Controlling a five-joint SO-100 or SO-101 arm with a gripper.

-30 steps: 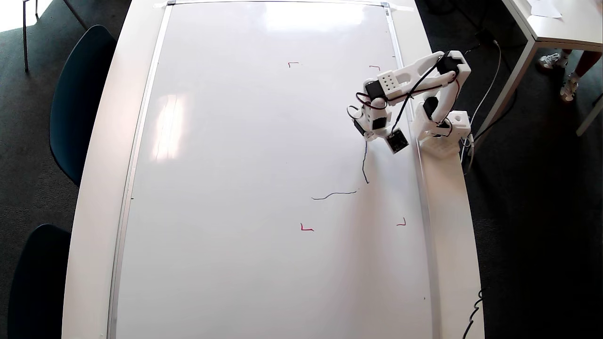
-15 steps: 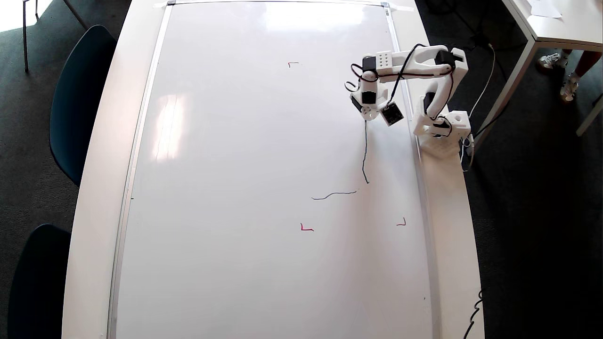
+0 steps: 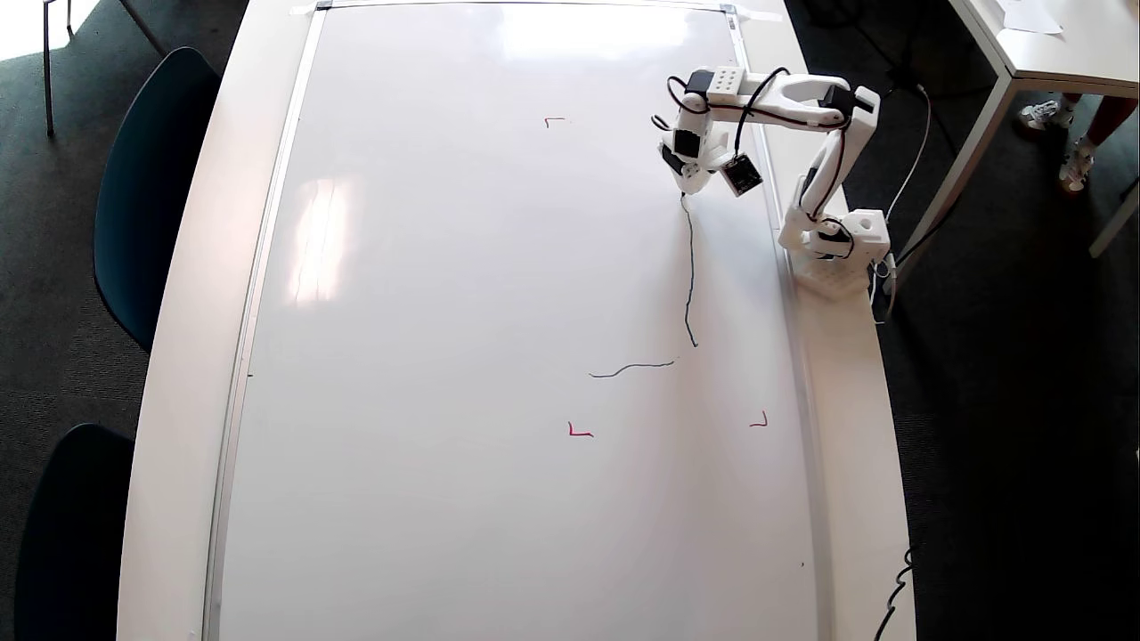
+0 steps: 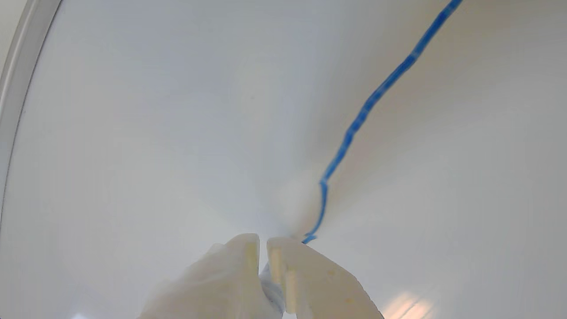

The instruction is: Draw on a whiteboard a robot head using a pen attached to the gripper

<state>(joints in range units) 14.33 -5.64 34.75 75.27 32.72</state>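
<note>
The whiteboard (image 3: 463,312) fills the overhead view; its glossy surface (image 4: 133,133) also fills the wrist view. The robot head shows as two dark blue strokes: a long near-vertical line (image 3: 689,276) and a short, roughly horizontal stroke (image 3: 632,366) below it. My gripper (image 3: 688,182) hangs at the top end of the long line, near the board's right frame. In the wrist view the gripper (image 4: 262,243) is shut on the pen (image 4: 267,279), of which only a pale sliver shows between the fingers. The blue line (image 4: 363,110) runs from there to the upper right.
The arm's white base (image 3: 837,254) stands on the tabletop rim right of the board, with black cables looping along the links. Red corner marks (image 3: 579,432) (image 3: 759,420) (image 3: 554,120) sit on the board. Dark chairs (image 3: 151,178) stand at left; another table (image 3: 1042,53) at upper right.
The gripper has travelled toward the top of the overhead view, and the near-vertical line has grown longer behind it. The short horizontal stroke is unchanged.
</note>
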